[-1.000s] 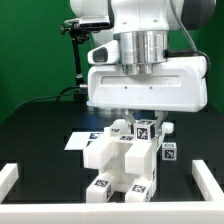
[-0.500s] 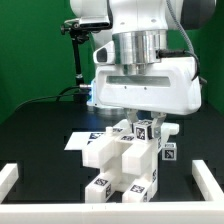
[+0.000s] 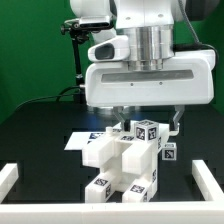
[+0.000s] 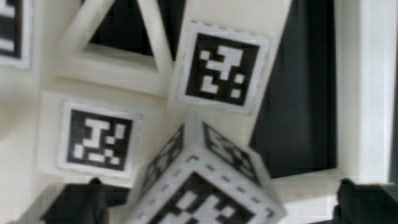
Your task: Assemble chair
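Chunky white block chair (image 3: 122, 160) sits near the black worktop's (image 3: 40, 140) front edge. Fingers (image 3: 146, 124) spread wide above it, holding nothing, probably turning to regrip a seated part.

Glossy white arm (image 3: 150, 20); grey cylindrical wrist; broad white end effector (image 3: 148, 108).

Bright even overhead light, soft shadows; blurry, soft-focus wrist view.
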Robot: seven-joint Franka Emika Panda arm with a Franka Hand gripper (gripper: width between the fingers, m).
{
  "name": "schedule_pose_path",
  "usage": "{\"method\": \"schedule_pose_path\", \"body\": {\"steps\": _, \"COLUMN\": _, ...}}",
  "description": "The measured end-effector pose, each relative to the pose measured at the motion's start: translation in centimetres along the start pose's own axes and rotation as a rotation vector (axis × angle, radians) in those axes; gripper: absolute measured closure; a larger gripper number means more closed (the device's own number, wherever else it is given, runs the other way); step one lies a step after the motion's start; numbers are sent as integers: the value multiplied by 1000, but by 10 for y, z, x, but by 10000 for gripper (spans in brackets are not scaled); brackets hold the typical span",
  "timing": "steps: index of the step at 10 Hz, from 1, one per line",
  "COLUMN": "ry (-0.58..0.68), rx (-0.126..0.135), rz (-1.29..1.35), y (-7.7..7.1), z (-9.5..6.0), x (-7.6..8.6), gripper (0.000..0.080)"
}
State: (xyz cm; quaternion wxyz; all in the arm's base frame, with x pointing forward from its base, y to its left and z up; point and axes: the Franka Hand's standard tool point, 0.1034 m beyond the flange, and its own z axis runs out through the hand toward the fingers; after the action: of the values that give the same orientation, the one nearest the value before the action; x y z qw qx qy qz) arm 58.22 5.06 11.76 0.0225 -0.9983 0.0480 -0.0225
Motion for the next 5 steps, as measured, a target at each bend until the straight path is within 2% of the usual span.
{"method": "schedule_pose_path", "body": {"steps": 3, "ry": -2, "rx": -4, "rz": -217, "y": 4, "z": 1, "x": 0, "gripper": 151}}
{"method": "schedule_pose_path", "body": {"steps": 5, "ry": -7, "rx": -5, "rz": -472, "y": 18, "z": 3, "x": 0, "gripper": 151}}
